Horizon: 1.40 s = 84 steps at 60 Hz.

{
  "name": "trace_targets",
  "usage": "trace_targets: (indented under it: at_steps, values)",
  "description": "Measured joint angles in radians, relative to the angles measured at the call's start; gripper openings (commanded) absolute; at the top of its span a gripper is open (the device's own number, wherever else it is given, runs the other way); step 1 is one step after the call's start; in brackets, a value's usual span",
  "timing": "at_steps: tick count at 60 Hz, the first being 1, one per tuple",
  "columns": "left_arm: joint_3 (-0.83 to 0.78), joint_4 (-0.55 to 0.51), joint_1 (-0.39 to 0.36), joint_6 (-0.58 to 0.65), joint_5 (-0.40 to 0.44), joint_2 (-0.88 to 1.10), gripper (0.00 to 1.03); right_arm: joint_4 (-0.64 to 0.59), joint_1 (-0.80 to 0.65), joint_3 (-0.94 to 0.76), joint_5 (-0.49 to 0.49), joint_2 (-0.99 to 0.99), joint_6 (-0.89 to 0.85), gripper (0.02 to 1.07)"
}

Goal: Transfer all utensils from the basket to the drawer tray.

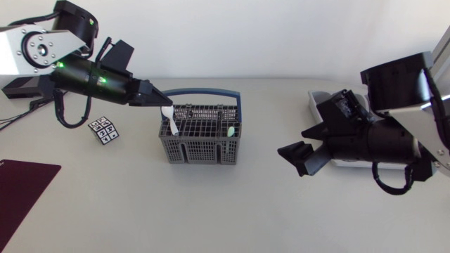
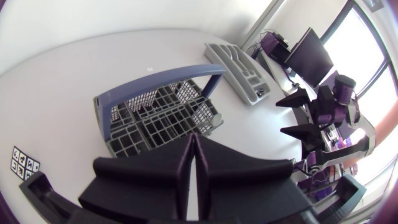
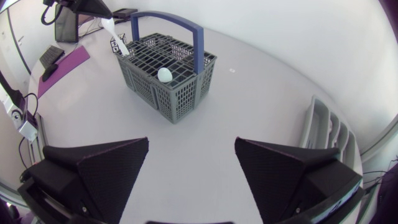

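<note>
The right gripper (image 1: 301, 156), open and empty, hangs beside the drawer tray (image 1: 316, 102) at frame right, while the left gripper (image 1: 160, 100) clamps a white utensil (image 1: 169, 119), near-upright, over the left corner of the basket (image 1: 204, 151), well left of that tray.

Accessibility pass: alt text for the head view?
The left end effector grips a white utensil at the grey basket's left corner; a pale utensil stands inside. The right end effector, open, hovers beside the drawer tray, partly hidden by its arm.

3 views. Head: fixed overhead, looking down. Left wrist: close over basket (image 2: 160, 118), ahead of left gripper (image 2: 191, 140). Right wrist: farther back, same basket ahead.
</note>
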Motion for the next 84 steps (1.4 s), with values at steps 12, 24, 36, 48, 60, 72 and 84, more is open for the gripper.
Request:
trace_targets:
  at_steps: [12, 24, 36, 48, 60, 72, 84]
  values:
    - [0.007, -0.032, 0.000, -0.031, 0.045, -0.157, 0.04, -0.004, 0.003, 0.000, -0.001, -0.064, -0.038, 1.02]
    - [0.008, -0.033, -0.069, -0.048, 0.097, -0.265, 0.04, -0.025, 0.053, 0.000, -0.006, -0.101, -0.068, 1.02]
    - [-0.022, -0.032, -0.201, -0.046, 0.125, -0.251, 0.04, -0.045, 0.105, 0.000, -0.093, -0.113, -0.079, 1.02]
    - [-0.035, -0.033, -0.270, -0.039, 0.201, -0.201, 0.04, -0.043, 0.213, 0.009, -0.113, -0.110, -0.096, 1.02]
    - [-0.035, -0.078, -0.306, -0.013, 0.292, -0.153, 0.04, -0.013, 0.236, 0.045, -0.227, -0.065, -0.098, 1.02]
    - [-0.035, -0.115, -0.332, 0.014, 0.329, -0.116, 0.04, 0.020, 0.259, 0.046, -0.291, -0.038, -0.128, 0.93]
    - [-0.035, -0.127, -0.352, 0.014, 0.356, -0.098, 0.04, 0.072, 0.315, 0.046, -0.300, -0.019, -0.151, 0.73]
